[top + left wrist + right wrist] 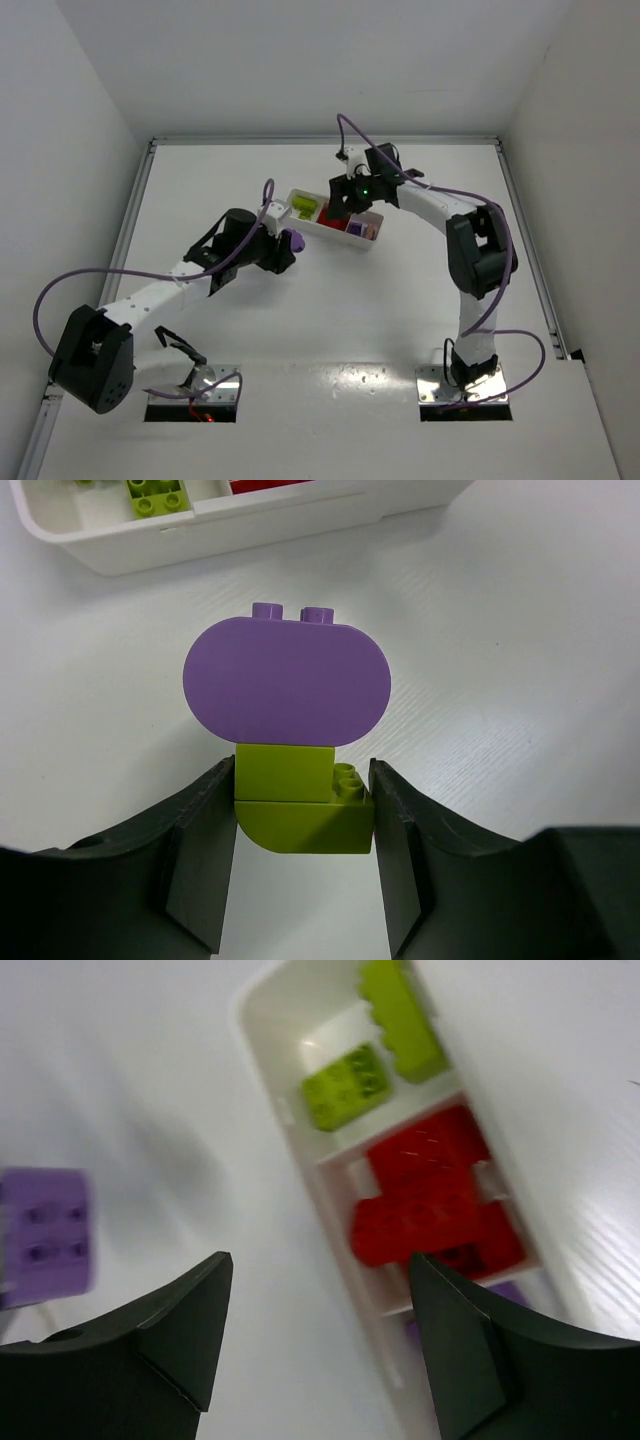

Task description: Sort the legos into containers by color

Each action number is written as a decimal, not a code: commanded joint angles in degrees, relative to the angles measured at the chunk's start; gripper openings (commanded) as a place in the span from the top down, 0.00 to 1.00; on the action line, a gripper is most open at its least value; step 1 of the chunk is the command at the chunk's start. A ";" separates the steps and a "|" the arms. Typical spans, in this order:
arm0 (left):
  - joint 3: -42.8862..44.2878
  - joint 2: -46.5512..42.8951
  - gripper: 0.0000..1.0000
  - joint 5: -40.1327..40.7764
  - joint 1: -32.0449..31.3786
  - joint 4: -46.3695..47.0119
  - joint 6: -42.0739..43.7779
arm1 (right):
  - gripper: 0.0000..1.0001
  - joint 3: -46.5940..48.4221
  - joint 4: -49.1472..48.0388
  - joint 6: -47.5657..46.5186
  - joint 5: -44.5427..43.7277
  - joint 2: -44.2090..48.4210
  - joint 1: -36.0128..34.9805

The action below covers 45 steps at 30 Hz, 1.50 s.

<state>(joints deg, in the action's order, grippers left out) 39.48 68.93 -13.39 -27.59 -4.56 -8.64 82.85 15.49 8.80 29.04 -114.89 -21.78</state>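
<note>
White table (330, 320), white walls (300, 60). Left gripper (303, 800) pinches a green-purple lego stack (288, 685) near the tray (250, 525); right gripper (318, 1290) hangs open above its red legos (430, 1195)

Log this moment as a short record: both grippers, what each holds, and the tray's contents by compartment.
left gripper: shut on the stack, beside the tray
stack: purple rounded brick joined to a yellow-green base
right gripper: open, empty, above the tray
end compartment: two yellow-green bricks
middle compartment: red bricks
other end compartment: a purple piece and an orange-tan piece
</note>
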 commanded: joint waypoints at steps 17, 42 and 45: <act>4.81 0.95 0.83 -2.43 0.17 5.34 1.00 | 0.21 -3.31 -5.91 11.24 33.99 7.40 -4.76; 5.34 0.95 0.83 -1.29 -3.69 6.40 2.14 | 1.00 -0.50 -8.89 14.05 32.32 3.97 -4.15; 3.94 0.95 0.83 -1.29 -3.69 6.40 0.83 | 1.00 -1.72 -8.89 14.05 31.17 6.51 -1.18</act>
<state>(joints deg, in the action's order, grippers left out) 42.92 70.13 -13.47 -30.74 -1.45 -6.48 81.19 10.09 24.32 57.84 -112.55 -25.50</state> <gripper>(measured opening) 0.556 0.336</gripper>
